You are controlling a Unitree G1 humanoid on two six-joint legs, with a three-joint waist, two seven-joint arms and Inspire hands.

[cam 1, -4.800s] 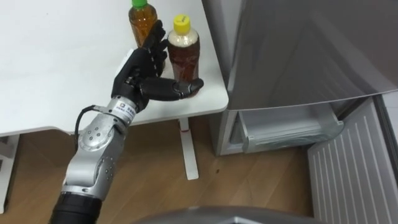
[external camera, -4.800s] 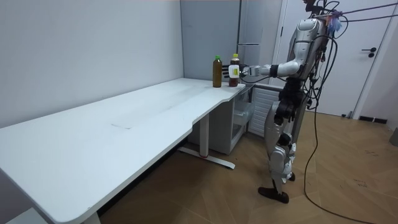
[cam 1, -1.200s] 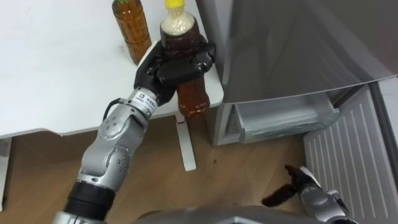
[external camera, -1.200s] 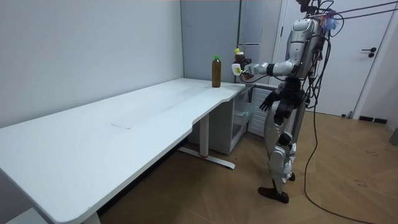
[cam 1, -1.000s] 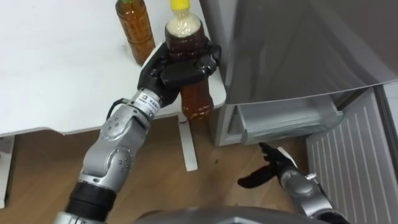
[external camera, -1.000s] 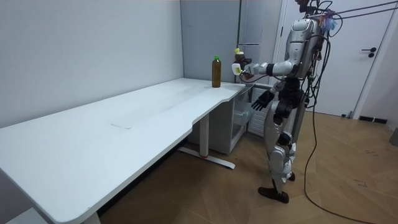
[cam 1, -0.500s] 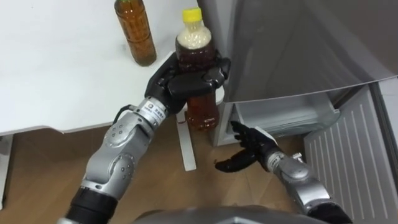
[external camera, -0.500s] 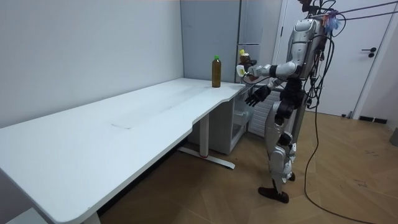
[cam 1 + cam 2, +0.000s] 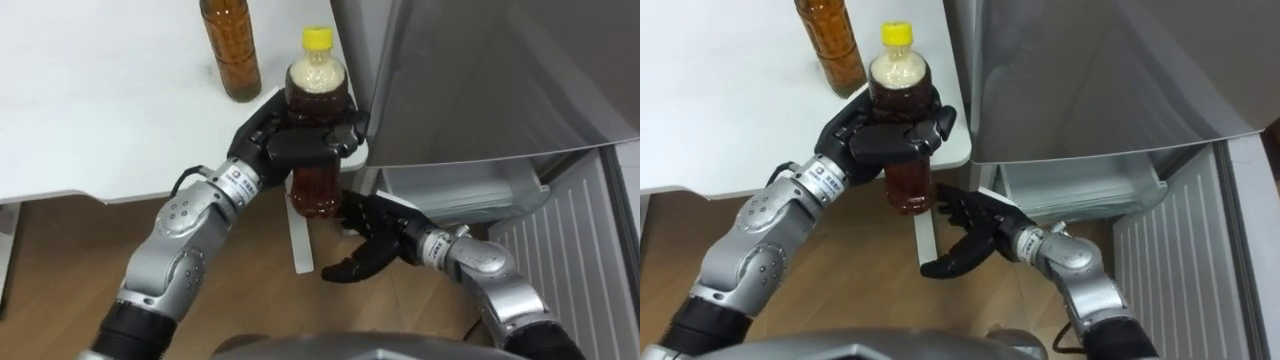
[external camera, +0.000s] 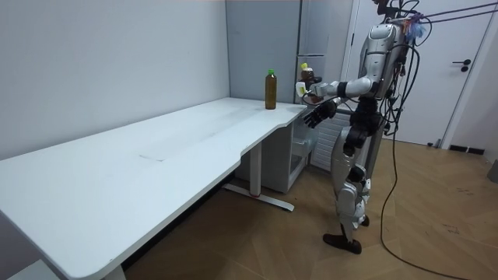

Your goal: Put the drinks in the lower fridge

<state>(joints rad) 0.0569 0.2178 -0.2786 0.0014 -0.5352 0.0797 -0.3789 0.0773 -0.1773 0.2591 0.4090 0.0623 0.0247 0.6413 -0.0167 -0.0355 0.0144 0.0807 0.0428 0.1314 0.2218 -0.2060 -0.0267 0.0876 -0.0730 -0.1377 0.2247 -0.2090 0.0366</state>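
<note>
Left robot hand (image 9: 290, 148) curled round yellow-capped drink bottle (image 9: 316, 188), held in the air off the surface (image 9: 90, 110) edge. Right robot hand (image 9: 383, 238) open, fingers spread, just beneath. Second bottle (image 9: 231, 50) stands on surface. Lower fridge (image 9: 465, 192) open; neither drink in yet.

Silver jointed arms end in a black left hand (image 9: 268, 143) and black right hand (image 9: 376, 240), white label at the left wrist

So the robot stood at the end corner of the worktop (image 9: 100, 100), with the fridge (image 9: 480, 70) just to its right. The standing bottle (image 9: 230, 50) sat on the worktop near that corner. The held bottle (image 9: 316, 190) was in the left hand (image 9: 290, 145), just off the edge and nearer the robot. The right hand (image 9: 375, 240) hung below it, in front of the lower compartment (image 9: 460, 185).
</note>
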